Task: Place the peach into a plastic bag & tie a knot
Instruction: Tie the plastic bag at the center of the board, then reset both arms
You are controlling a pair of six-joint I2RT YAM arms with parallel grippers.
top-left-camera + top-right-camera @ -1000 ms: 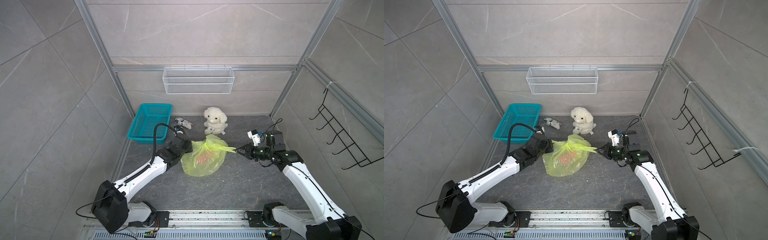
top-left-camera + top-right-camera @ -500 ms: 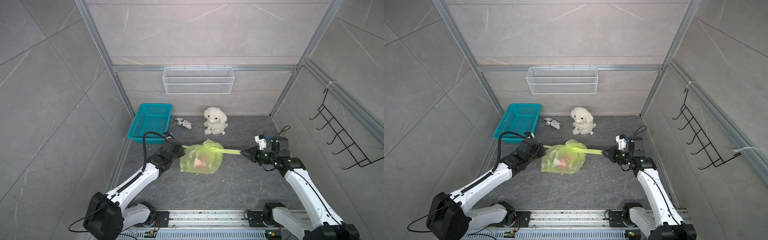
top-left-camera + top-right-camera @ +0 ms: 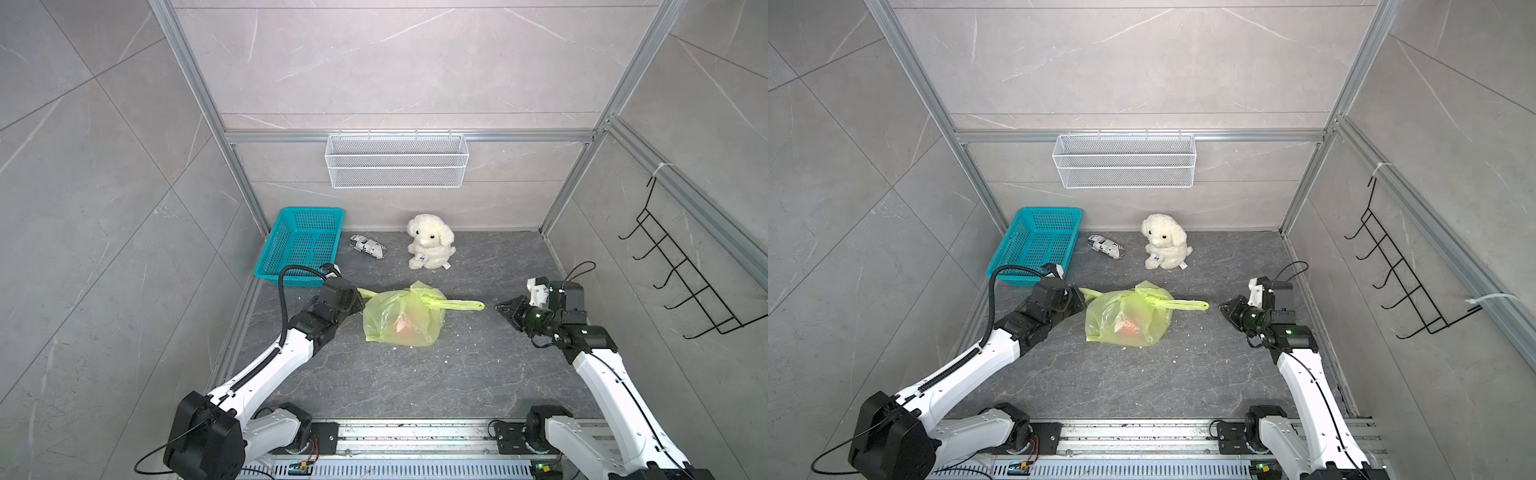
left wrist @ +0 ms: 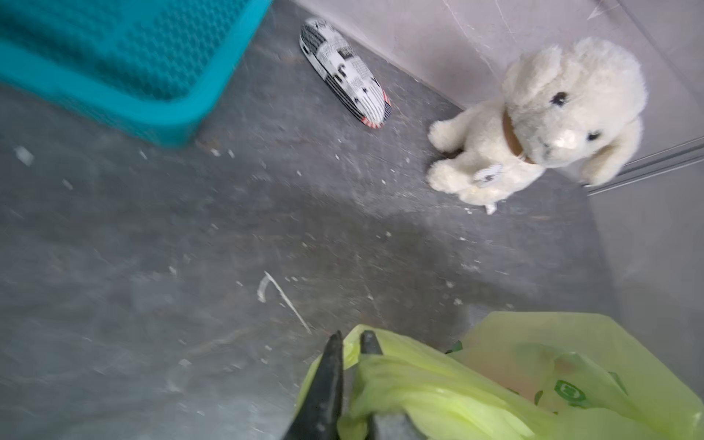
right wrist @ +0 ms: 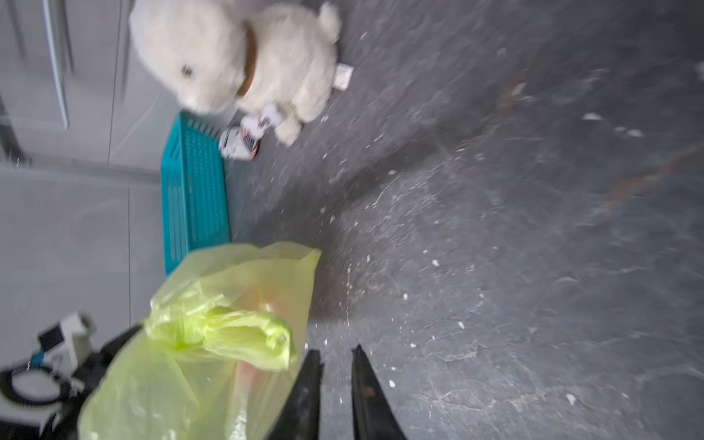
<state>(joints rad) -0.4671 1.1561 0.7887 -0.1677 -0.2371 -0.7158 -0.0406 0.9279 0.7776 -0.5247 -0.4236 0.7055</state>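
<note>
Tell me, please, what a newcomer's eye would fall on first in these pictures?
The yellow-green plastic bag in the middle of the dark floor stands out first, with the orange peach showing through it and a knot on top. Next come the white plush dog sitting at the back wall and the teal basket in the back left corner.

Bright even light; motion-blurred wrist views
</note>
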